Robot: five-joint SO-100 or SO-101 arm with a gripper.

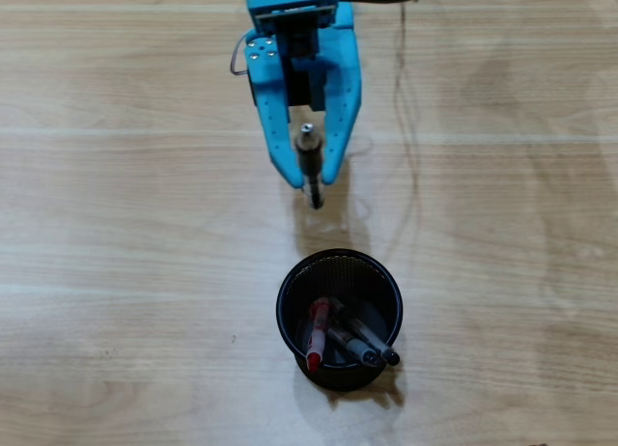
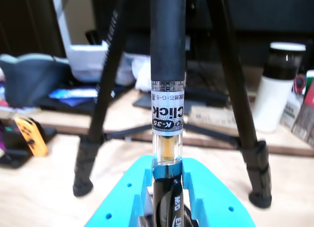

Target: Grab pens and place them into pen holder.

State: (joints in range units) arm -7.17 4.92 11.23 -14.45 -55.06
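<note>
Pen (image 2: pixel 168 89) with dark rubber sleeve, label "Click K-35", clamped in blue gripper (image 1: pixel 311 176) above pen holder (image 1: pixel 286 316) in overhead view; three pens (image 1: pixel 350 338) inside holder.

Even, bright light with soft shadows overhead; the wrist view's background is blurred and dimmer.

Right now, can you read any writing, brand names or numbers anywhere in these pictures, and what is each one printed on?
"Click": label on the clear pen held in the blue gripper, wrist view; it reads upside down.
"K-35": same label, just below it.
Small characters above "Click", with something like "G-5": too small to be sure.
White letters on the pen's dark lower part: "M&G" and "EN", the rest cut off.
Overhead view: no readable text on the pens in the pen holder.
</note>
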